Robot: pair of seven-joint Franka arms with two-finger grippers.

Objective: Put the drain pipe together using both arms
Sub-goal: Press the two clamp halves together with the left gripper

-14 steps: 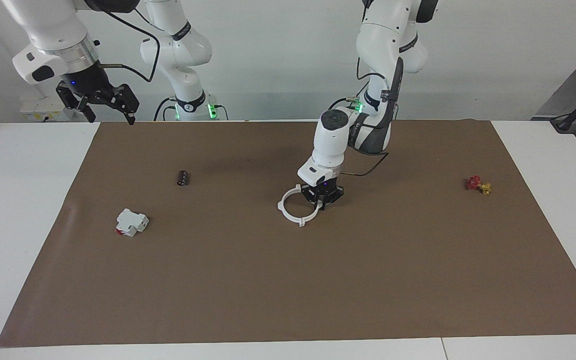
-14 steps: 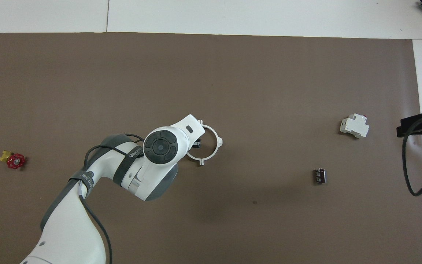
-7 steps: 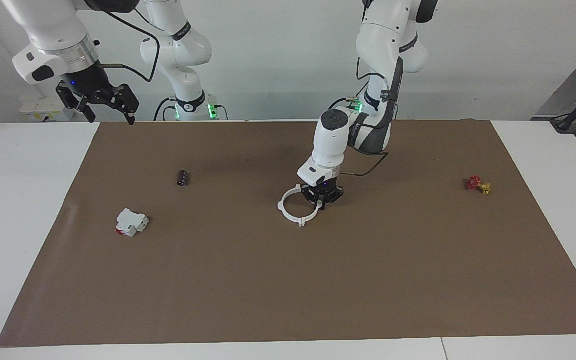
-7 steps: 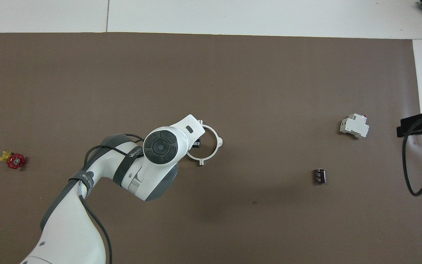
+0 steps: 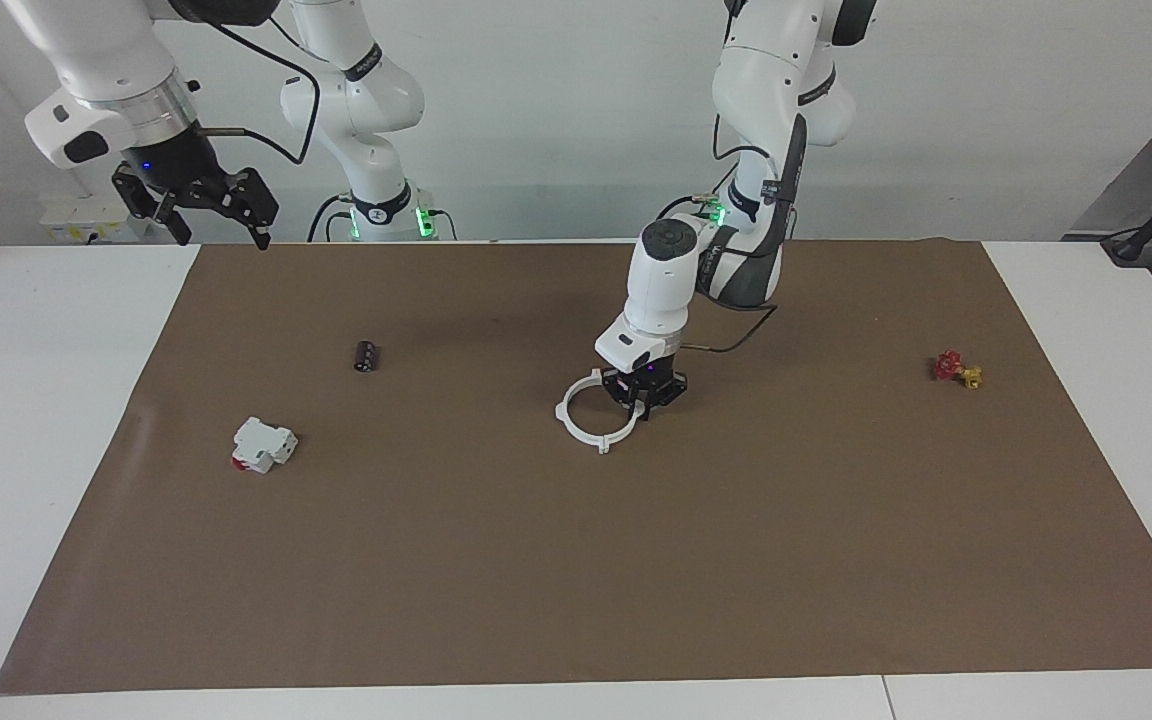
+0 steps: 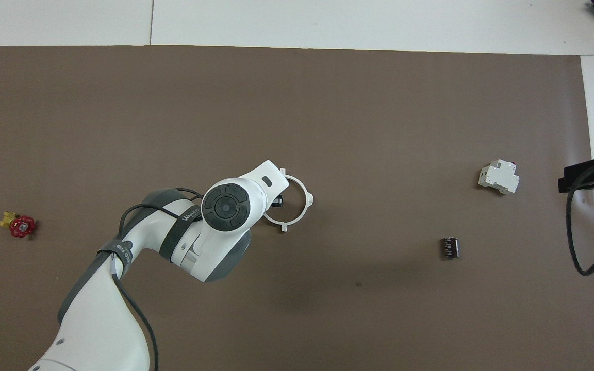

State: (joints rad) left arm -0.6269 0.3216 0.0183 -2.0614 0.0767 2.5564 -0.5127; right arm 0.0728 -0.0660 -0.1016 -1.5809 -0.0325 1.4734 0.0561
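Note:
The drain pipe (image 5: 581, 435) lies as one white ring with small outward tabs in the middle of the brown mat. It also shows in the overhead view (image 6: 304, 208). My left gripper (image 5: 641, 405) reaches down from the left arm and is opening at the ring's rim, on the side toward the left arm's end. In the overhead view the left arm's wrist hides most of the left gripper (image 6: 275, 200). My right gripper (image 5: 221, 238) waits open and empty, raised over the mat's edge at the right arm's end (image 6: 583, 180).
A white block with red (image 5: 263, 445) (image 6: 498, 178) and a small dark cylinder (image 5: 366, 356) (image 6: 450, 247) lie toward the right arm's end. A red and yellow valve (image 5: 955, 369) (image 6: 18, 225) lies toward the left arm's end. The mat (image 5: 636, 580) covers most of the table.

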